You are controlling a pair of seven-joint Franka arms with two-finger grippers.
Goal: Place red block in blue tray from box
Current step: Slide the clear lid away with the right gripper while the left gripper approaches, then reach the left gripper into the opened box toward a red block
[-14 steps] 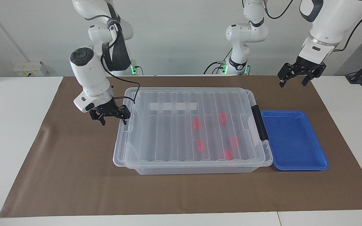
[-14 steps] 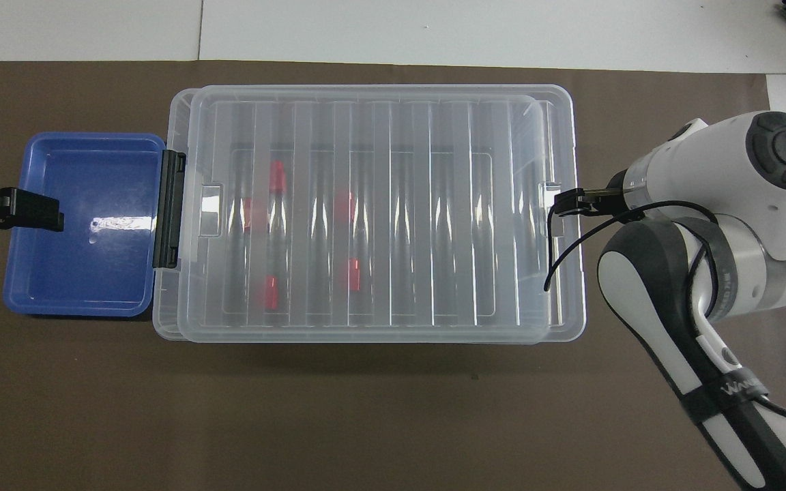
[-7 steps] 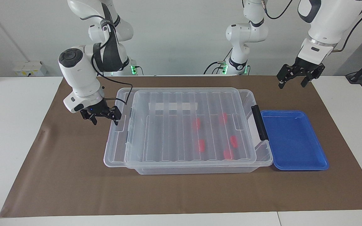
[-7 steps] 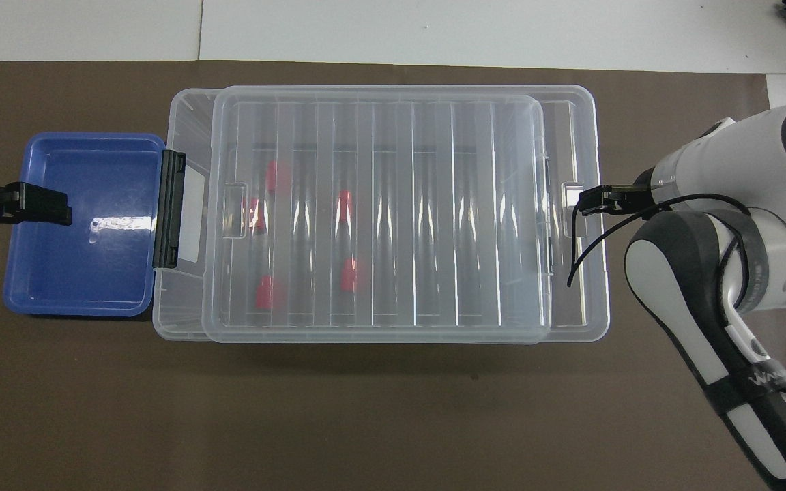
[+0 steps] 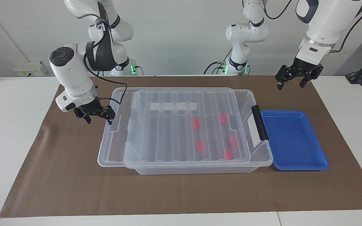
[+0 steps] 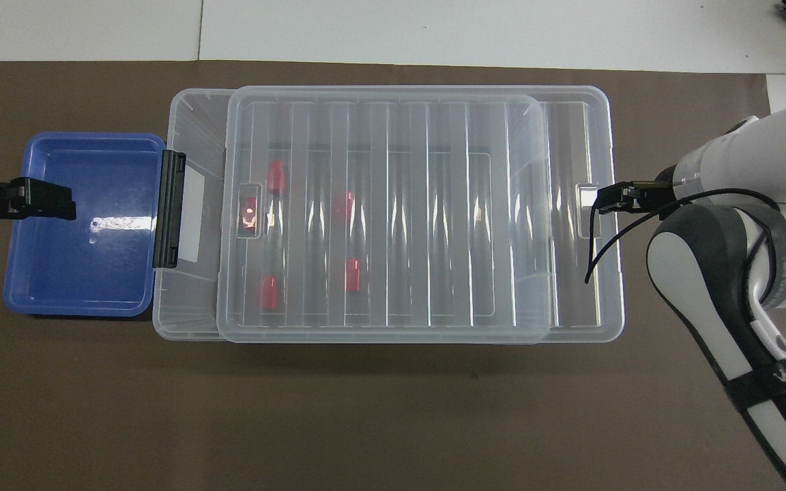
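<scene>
The clear box (image 5: 200, 170) stands mid-table, and its ribbed lid (image 5: 115, 147) lies shifted toward the right arm's end, leaving a strip of the box uncovered beside the black clip handle (image 5: 259, 122). Several red blocks (image 5: 196, 123) lie inside and show through the lid; they also show in the overhead view (image 6: 275, 176). My right gripper (image 5: 100, 119) is at the lid's end rim with its fingers apart, one finger inside the rim by the handle slot (image 6: 587, 201). The blue tray (image 5: 294, 138) touches the box at the left arm's end. My left gripper (image 5: 292, 82) is open, high over the tray (image 6: 93, 273).
A brown mat (image 5: 181, 194) covers the table under everything. White table shows at both ends. A wide strip of mat lies farther from the robots than the box.
My right gripper has moved toward the right arm's end and dragged the lid with it, uncovering the box by the clip handle. The left gripper has barely shifted.
</scene>
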